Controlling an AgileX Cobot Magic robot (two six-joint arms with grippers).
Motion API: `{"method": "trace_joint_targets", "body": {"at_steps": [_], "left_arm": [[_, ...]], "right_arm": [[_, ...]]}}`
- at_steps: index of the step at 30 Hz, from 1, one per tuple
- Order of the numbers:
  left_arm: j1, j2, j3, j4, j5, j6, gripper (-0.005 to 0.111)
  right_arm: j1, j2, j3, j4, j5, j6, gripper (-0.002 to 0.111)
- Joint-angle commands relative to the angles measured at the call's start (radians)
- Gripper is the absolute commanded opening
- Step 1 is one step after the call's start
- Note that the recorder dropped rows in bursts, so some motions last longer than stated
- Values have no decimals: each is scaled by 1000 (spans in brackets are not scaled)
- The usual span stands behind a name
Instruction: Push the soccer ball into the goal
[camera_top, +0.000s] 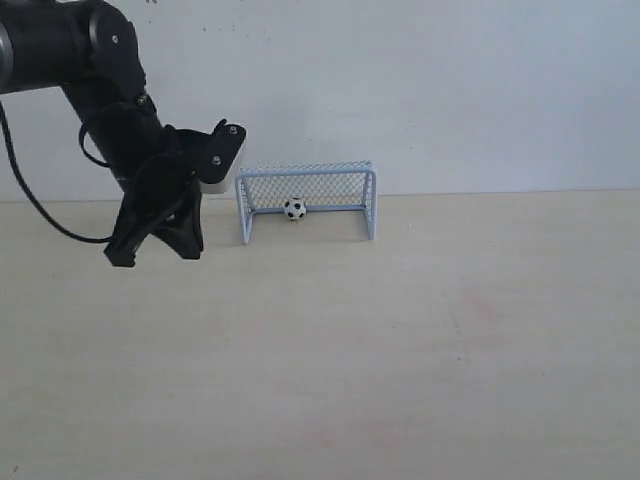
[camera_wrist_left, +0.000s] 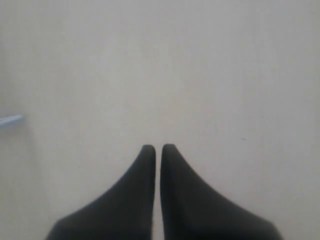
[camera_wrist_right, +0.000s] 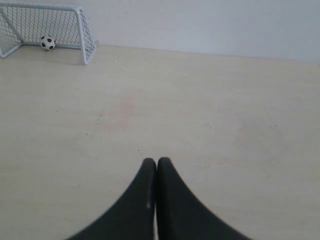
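**Q:** so where's everything vs the goal?

**A:** Pale table (camera_top: 400, 350) spreads out in front of the goal (camera_top: 305, 168). My left gripper (camera_wrist_left: 158, 148) hangs just off its post on my left side, fingers basically together, only a sliver between them. My right gripper (camera_wrist_right: 153, 161) is well out front of it, fingers pressed tight. The soccer ball (camera_top: 294, 209) sits inside the goal, by its back bar.
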Motion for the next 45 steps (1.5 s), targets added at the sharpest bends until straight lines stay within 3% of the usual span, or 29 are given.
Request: {"method": "trace_joint_targets", "body": {"at_steps": [1, 5, 10, 13, 18, 22, 26, 37, 45], "left_arm": [[0, -109, 137, 1, 31, -45, 4], [0, -221, 259, -48, 36, -80, 4], [0, -396, 434, -219, 29, -93, 4], [-2, -547, 564, -410, -17, -110, 4], [-2, -809, 843, -596, -61, -174, 4], [-2, -1068, 1112, -892, -93, -155, 4], [-2, -1261, 1247, -1155, -47, -155, 4], [-2, -1419, 1263, -1194, 29, -165, 4], [-2, -1531, 1208, -1101, 19, -278, 4]], "right_arm": [[1, -5, -1, 2, -4, -2, 0], [1, -5, -1, 2, -4, -2, 0], [1, -5, -1, 2, -10, -2, 0], [1, -5, -1, 2, -10, -2, 0], [1, -5, -1, 2, -10, -2, 0], [1, -5, -1, 2, -10, -2, 0], [1, -5, -1, 2, -10, -2, 0], [1, -5, -1, 2, -10, -2, 0], [1, -5, -1, 2, -10, -2, 0]]}}
